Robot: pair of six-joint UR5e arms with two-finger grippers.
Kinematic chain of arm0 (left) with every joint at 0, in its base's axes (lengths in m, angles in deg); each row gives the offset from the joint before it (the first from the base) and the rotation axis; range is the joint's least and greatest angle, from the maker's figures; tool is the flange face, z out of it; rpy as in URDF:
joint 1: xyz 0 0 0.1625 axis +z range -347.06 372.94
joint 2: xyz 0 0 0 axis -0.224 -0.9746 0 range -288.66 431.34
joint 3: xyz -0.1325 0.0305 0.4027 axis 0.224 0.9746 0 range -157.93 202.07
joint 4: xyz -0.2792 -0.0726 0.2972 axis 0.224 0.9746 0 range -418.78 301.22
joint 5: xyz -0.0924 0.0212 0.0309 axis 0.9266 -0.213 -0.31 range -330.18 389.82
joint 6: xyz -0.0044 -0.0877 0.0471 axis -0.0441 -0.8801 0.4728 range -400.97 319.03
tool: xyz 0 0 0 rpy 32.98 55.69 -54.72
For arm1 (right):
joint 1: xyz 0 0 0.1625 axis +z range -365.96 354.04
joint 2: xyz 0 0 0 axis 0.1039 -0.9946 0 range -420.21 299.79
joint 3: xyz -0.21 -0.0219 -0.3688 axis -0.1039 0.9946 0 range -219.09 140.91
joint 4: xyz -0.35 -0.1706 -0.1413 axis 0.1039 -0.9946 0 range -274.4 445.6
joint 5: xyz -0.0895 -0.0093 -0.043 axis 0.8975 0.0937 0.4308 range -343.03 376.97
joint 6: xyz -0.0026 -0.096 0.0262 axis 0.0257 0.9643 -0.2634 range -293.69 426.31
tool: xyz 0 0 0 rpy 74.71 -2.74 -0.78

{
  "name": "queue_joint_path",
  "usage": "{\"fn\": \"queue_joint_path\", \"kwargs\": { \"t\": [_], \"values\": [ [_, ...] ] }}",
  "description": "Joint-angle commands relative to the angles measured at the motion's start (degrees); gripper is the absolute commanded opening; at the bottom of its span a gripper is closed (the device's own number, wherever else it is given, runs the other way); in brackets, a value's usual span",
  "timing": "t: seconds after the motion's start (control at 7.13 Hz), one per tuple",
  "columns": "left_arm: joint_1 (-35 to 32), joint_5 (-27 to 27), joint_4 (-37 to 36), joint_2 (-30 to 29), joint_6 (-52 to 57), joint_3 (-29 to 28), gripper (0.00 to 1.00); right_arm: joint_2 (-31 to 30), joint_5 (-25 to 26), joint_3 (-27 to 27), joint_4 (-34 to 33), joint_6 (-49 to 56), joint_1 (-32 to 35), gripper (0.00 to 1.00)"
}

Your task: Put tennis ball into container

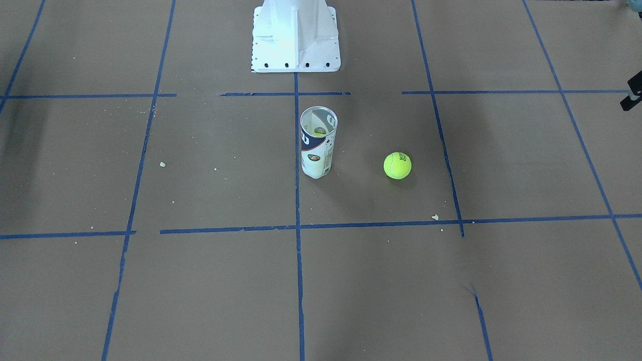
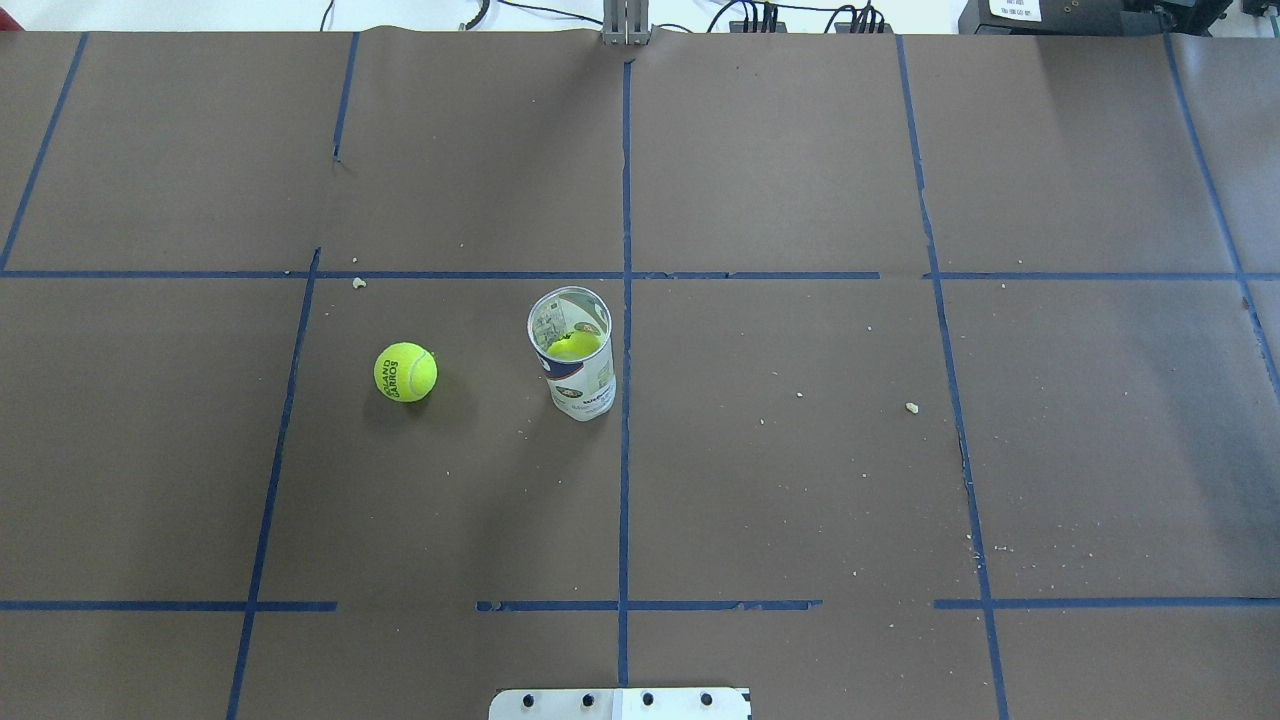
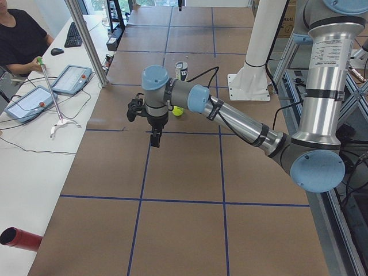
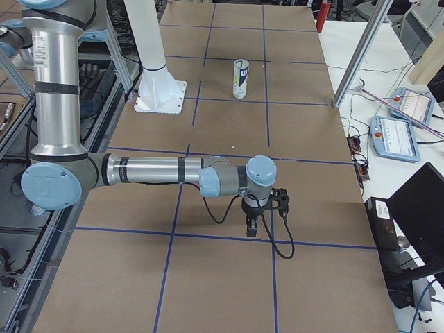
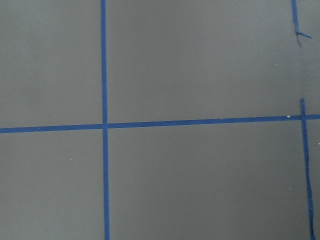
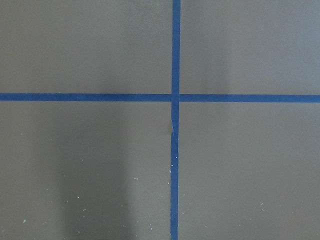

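The tennis ball (image 2: 405,372) lies on the brown paper to the left of the container (image 2: 572,352) in the overhead view, about a can's height from it. The can stands upright and open-topped, and a yellow-green shape shows inside it. From the front, the ball (image 1: 397,165) is right of the can (image 1: 318,143). My left gripper (image 3: 155,138) hangs over the table's left end, well short of the ball (image 3: 178,111). My right gripper (image 4: 251,225) hangs over the right end, far from the can (image 4: 240,78). Both grippers are open. Both wrist views show only paper and tape.
The white pedestal (image 1: 296,35) stands behind the can, on the robot's side. Blue tape lines (image 2: 625,300) grid the paper. A person (image 3: 17,40) sits at a side bench with tablets (image 3: 72,77). A dark part (image 1: 632,93) juts in at the front view's right edge.
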Motion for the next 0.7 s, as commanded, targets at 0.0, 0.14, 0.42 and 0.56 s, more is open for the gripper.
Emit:
{"fn": "queue_joint_path", "kwargs": {
  "t": [0.0,0.14,0.42,0.56],
  "values": [
    [6.1,-0.17,7.35,-0.43,-10.59,0.31,1.0,0.0,0.0,0.0,0.0,0.0,0.0,1.0],
    [9.43,-0.35,9.66,-0.95,-16.48,0.92,1.0,0.0,0.0,0.0,0.0,0.0,0.0,1.0],
    [18.47,-8.23,9.51,-5.42,-26.35,3.73,1.0,0.0,0.0,0.0,0.0,0.0,0.0,1.0],
    [20.34,-8.26,8.29,-9.35,-29.08,3.13,1.0,0.0,0.0,0.0,0.0,0.0,0.0,1.0]
  ]
}}
